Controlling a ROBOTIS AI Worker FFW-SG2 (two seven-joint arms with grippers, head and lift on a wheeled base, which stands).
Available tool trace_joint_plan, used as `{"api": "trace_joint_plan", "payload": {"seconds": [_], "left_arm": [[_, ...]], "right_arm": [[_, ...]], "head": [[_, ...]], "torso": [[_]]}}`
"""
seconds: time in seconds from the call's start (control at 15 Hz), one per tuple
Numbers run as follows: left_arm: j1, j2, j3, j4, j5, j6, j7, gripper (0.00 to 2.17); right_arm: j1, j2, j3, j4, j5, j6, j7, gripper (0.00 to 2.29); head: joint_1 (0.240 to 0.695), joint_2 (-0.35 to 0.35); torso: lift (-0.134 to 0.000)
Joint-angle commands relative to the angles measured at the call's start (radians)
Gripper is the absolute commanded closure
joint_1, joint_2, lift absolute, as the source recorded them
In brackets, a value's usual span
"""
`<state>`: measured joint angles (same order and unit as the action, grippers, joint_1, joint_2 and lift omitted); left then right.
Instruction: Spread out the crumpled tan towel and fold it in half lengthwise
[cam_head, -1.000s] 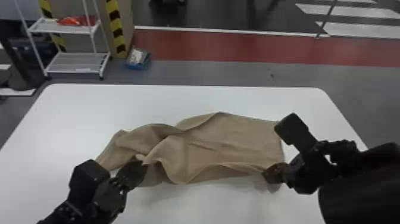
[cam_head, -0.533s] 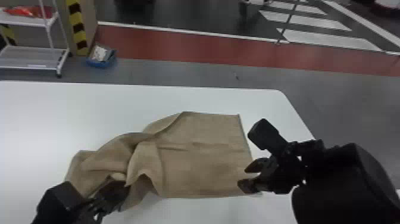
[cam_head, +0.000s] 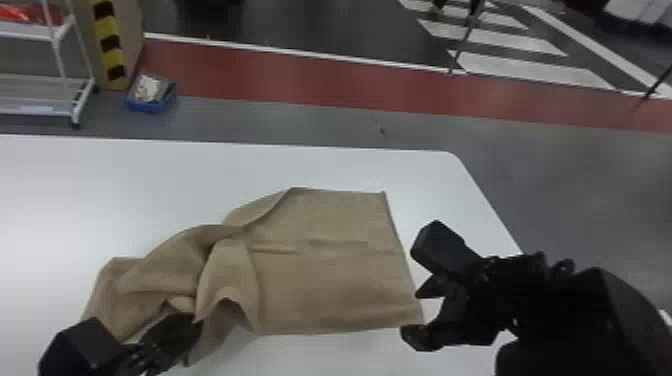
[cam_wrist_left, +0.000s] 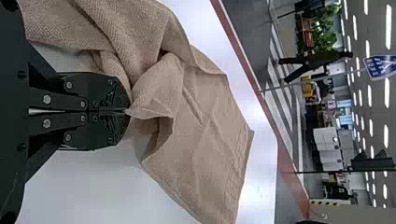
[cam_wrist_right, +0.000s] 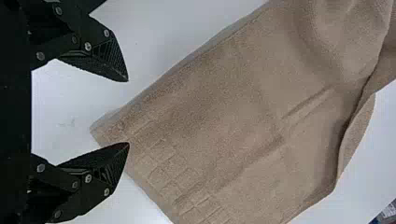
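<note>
Across the lower part of the head view, white counter (cam_head: 150, 190). On it, from lower left to centre, tan towel (cam_head: 340, 280), bunched and folded over itself at left, laid flatter at right. At lower right, right gripper (cam_head: 413, 315), open by the towel's near corner. At lower left, left gripper (cam_head: 192, 325), closed on a pinch of towel. In left wrist view, blue sign (cam_wrist_left: 380, 66) with white markings; in right wrist view, raised grid weave (cam_wrist_right: 175, 184) near the towel's edge.

I could pass over the desk (cam_head: 150, 190) beyond the towel (cam_head: 330, 285); its raised folds crowd my left pincer (cam_head: 192, 322).
</note>
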<state>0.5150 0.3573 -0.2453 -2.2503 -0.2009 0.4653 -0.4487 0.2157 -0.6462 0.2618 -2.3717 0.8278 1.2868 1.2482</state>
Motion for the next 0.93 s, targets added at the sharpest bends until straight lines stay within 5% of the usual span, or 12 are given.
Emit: {"api": "trace_joint_plan", "payload": {"seconds": [0.0,0.87], "left_arm": [[0.010,-0.001,0.000,-0.003,0.000,-0.003,0.001,2.09],[0.023,-0.001,0.009,-0.008,-0.008,-0.024,0.001,2.09]], "right_arm": [[0.005,-0.015,-0.004,0.035,0.022,-0.027,0.002,0.55],[-0.084,0.008,0.054,0.229,0.063,-0.079,0.028,0.68]], "head": [[0.695,-0.312],[0.695,-0.350]], "torso": [[-0.123],[-0.123]]}}
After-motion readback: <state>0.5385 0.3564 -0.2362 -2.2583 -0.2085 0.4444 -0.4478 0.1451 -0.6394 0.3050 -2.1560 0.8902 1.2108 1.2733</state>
